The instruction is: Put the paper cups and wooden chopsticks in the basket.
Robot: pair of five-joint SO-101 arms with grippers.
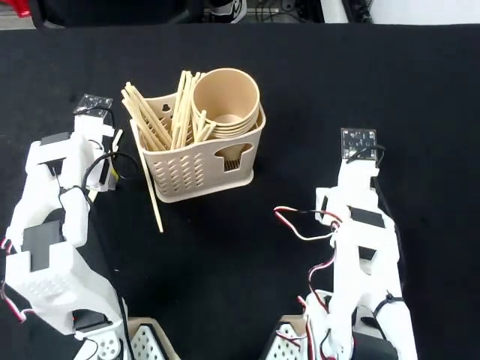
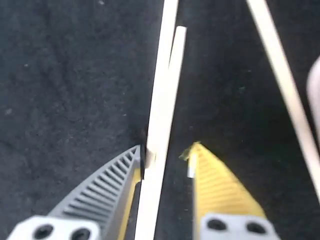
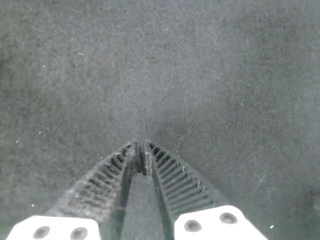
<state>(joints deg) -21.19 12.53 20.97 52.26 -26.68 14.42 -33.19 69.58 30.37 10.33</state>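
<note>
A beige slotted basket (image 1: 201,165) stands in the middle of the table in the high view. It holds stacked paper cups (image 1: 226,99) and several wooden chopsticks (image 1: 161,112). One loose chopstick (image 1: 154,196) lies on the cloth against the basket's left front corner. To the left of the basket my left gripper (image 1: 112,154) is low over the cloth. In the left wrist view the left gripper (image 2: 165,150) is open around a pair of chopsticks (image 2: 162,100) that touches the grey finger (image 2: 122,182); the yellow finger (image 2: 212,185) stands apart. My right gripper (image 3: 140,155) is shut and empty over bare cloth.
Black cloth covers the table (image 1: 315,90). Another chopstick (image 2: 282,82) lies beside the pair in the left wrist view. The right arm (image 1: 360,225) stands to the right of the basket, with red and white cables (image 1: 300,225) looping off it.
</note>
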